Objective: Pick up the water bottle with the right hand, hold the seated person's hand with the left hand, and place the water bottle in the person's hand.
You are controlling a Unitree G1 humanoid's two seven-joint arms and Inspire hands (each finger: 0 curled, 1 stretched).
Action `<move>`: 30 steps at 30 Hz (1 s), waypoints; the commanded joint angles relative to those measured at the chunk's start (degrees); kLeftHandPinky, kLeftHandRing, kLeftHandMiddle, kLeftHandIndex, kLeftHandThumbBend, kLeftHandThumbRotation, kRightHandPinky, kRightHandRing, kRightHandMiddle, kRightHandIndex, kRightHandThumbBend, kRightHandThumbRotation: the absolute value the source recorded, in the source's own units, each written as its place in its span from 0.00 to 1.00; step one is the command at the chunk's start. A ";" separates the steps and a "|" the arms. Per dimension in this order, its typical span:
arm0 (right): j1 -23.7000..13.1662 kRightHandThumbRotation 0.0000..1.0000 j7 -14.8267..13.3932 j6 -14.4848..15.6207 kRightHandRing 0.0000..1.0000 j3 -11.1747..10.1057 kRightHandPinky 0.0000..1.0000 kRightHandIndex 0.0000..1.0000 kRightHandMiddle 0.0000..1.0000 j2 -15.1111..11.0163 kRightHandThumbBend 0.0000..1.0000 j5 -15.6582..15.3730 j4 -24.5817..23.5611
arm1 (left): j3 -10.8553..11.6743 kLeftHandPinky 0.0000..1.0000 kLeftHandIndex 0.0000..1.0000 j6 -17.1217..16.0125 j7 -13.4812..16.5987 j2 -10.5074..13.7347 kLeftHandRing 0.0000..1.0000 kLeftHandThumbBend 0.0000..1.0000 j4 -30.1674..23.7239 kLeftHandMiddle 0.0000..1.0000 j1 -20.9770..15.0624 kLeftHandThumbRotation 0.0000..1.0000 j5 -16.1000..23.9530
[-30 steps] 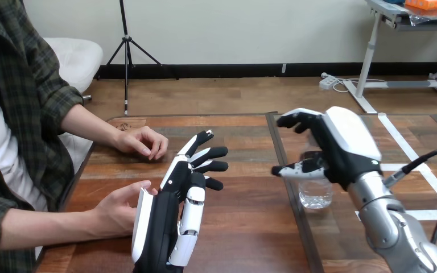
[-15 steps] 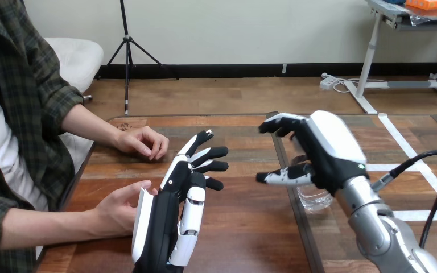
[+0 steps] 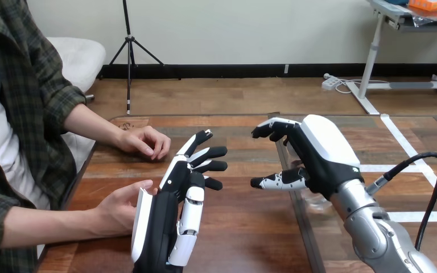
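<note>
A small clear water bottle (image 3: 317,200) stands on the table at the right. Just its lower part shows, under my right hand (image 3: 324,151), which hides the rest. Whether that hand grips the bottle is not visible. My left hand (image 3: 173,216) stands on edge at the lower middle, open, with its fingers pointing mostly to the right. The person's hand at the lower left (image 3: 116,210) lies palm up beside it, its fingertips touching the white shell on my left hand's back. Nothing of my left hand curls round it.
The person's other hand (image 3: 145,142) rests loosely curled on the table's far left, beyond my left hand. A dark seam (image 3: 296,210) runs front to back across the table, just left of the bottle. White tape lines (image 3: 415,165) cross the table's right part.
My right hand has swung to the left and turned over the bottle, covering more of it. The bottle has kept its place on the table. My left hand and the person's hands have stayed put.
</note>
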 commanded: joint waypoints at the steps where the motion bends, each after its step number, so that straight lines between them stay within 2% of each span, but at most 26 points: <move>1: 0.84 0.00 0.46 1.55 0.72 -0.51 0.66 0.68 0.74 -0.32 0.74 -0.23 -0.57 | 0.23 0.56 0.86 -0.94 0.17 -0.58 0.69 0.11 0.10 0.76 -3.13 1.00 -0.37; 15: 1.19 0.00 1.54 4.02 0.73 -0.79 0.67 0.69 0.75 -0.81 0.72 -0.87 -2.01 | 0.38 0.55 0.86 -0.79 0.00 -0.31 0.69 0.10 -0.07 0.76 -3.11 1.00 -0.54; 23: 1.24 0.00 1.41 4.07 0.73 -1.05 0.68 0.70 0.75 -0.91 0.72 -0.73 -2.02 | 0.45 0.55 0.86 -0.91 -0.28 0.00 0.69 0.11 0.03 0.76 -3.14 1.00 -0.85; 30: 1.25 0.00 0.08 3.68 0.73 -1.38 0.67 0.70 0.75 -1.12 0.72 -0.91 -1.61 | 0.58 0.55 0.86 -1.14 -0.46 0.25 0.69 0.10 0.18 0.76 -3.21 1.00 -1.03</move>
